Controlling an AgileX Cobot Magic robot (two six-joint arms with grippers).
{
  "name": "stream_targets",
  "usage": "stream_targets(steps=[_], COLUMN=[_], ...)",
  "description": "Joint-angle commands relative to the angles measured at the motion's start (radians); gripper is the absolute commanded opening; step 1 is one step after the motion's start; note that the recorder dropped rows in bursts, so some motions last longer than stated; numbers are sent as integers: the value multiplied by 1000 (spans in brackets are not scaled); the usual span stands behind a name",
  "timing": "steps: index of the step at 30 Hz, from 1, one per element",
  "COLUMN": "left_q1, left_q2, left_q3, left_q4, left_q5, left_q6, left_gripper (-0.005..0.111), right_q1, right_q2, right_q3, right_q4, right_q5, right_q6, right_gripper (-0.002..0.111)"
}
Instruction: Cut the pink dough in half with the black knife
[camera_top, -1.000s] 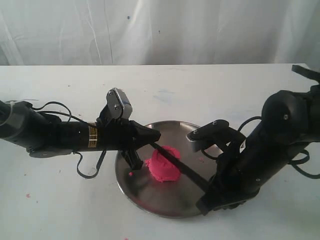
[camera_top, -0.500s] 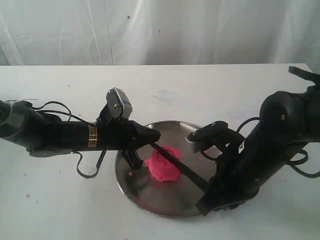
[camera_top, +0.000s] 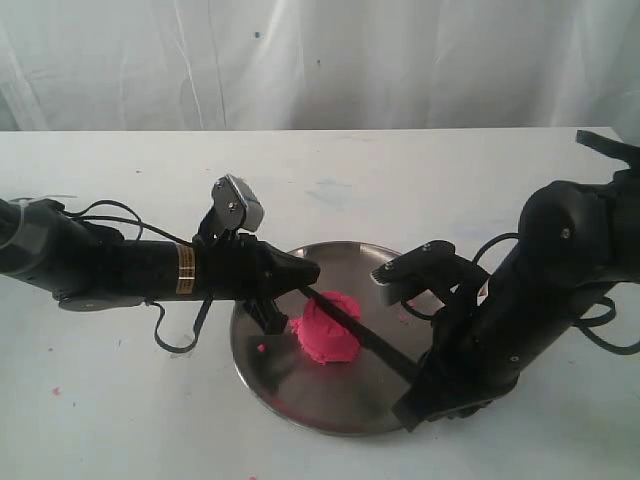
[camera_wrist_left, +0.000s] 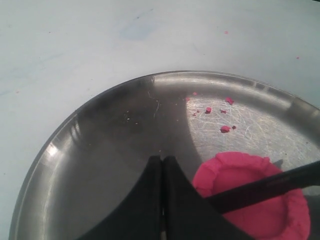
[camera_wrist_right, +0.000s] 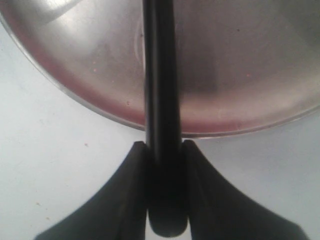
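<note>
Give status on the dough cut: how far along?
Done: right gripper shut on the black knife, blade laid across the pink dough. In hand: the cut; dough looks like one lump, no visible split. Left gripper is shut beside it over the steel plate. Remaining: press through, separate halves.

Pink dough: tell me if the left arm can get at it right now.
Probably yes: the shut left end effector sits right beside the pink dough; only the black knife lying across the dough's top is in the way.
</note>
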Motion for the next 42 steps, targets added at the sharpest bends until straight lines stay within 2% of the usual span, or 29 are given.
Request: stream_targets(steps=[1, 15, 42], left_q1=[-7, -7, -7], left_q2=[-4, -4, -4], left_q3=[8, 8, 8], left_q4=[41, 97, 97], left_q5=[46, 73, 94], left_q6=[-6, -6, -6], left_gripper=[0, 0, 0], right_q1=[1, 1, 1], right_q2=[3, 3, 3], right_q3=[-8, -8, -1], right_q4=[-7, -7, -7], right_q5=[-10, -12, -26], right_q6=[5, 5, 5], right_gripper=[0, 0, 0])
